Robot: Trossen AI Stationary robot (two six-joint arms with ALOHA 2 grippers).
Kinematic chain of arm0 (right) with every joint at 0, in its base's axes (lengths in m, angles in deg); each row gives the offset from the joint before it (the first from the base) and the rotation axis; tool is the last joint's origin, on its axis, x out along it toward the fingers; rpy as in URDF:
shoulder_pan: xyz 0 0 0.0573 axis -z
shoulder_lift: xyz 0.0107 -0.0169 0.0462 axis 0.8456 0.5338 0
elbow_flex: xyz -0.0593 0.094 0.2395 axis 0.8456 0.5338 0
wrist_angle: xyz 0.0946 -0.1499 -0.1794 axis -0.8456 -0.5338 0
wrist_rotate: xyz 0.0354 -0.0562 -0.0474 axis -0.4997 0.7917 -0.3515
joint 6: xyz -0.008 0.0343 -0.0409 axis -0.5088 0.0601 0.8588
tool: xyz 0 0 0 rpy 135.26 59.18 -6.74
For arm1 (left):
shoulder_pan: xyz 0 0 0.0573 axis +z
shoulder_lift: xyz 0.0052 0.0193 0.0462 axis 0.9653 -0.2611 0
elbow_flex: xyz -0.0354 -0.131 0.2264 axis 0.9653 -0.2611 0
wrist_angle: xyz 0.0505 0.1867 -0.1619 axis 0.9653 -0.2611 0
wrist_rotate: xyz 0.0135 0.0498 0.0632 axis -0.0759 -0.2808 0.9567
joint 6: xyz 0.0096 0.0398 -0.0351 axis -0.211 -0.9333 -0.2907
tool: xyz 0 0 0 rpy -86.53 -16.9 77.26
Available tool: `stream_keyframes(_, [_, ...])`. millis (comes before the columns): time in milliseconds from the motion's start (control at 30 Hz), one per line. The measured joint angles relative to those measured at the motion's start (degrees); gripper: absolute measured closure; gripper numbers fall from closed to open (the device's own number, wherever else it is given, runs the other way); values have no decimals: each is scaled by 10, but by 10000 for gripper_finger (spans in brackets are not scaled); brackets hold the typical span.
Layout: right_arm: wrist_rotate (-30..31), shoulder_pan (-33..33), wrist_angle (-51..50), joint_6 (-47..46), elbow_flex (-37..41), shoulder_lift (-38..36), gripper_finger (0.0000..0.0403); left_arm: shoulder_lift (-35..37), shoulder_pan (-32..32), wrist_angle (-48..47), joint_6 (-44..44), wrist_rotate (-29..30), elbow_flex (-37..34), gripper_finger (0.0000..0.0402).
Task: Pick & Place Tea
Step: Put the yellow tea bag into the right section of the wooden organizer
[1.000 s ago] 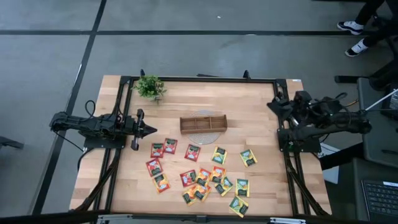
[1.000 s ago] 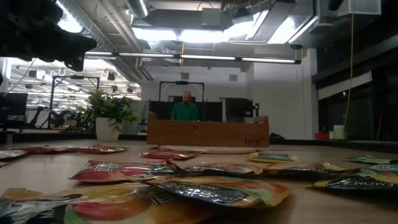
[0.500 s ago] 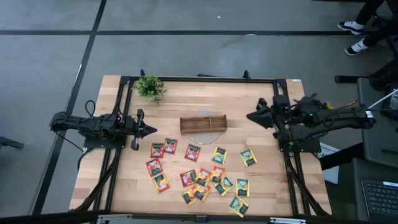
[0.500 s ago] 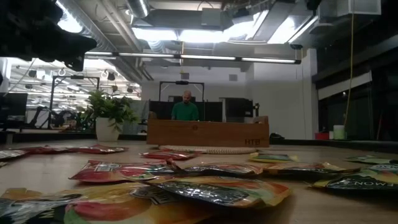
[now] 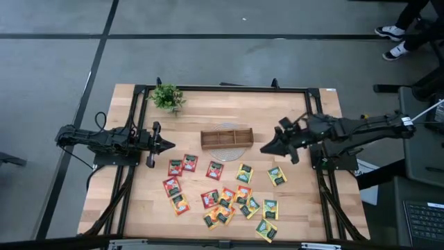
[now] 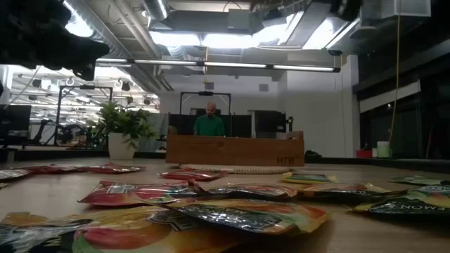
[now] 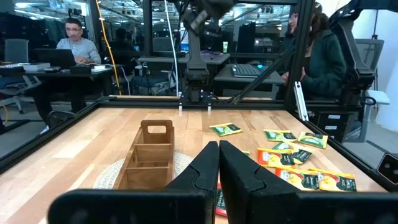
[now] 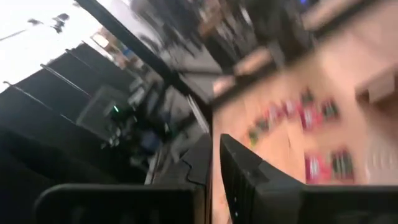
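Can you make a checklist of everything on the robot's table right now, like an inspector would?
Surface: wooden table, bare between items.
Job's things: tea sachets scattered on the near half; wooden tray looks empty.
Clutter: potted plant at a far corner; round mat under the tray.
Claws: left claw shut, waiting at its edge; right claw nearly shut, empty, beside the tray.
Cables: one behind the left arm.
Surroundings: people at desks beyond.

The left claw point(image 7: 218, 163) sits at the bottom centre, its 2 dark fingers pressed together. Left of it stands the wooden tray point(image 7: 149, 155) on the surface point(image 7: 81, 140). Tea sachets point(image 7: 292, 138) lie at right. 2 people sit beyond.
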Motion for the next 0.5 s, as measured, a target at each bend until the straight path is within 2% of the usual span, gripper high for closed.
stream_keyframes(300, [1,-55,-151,-127,-31,60,367,0,0,0,0,0,0,393])
stream_keyframes(500, [1,-79,-209,-200,-33,105,367,0,0,0,0,0,0,392])
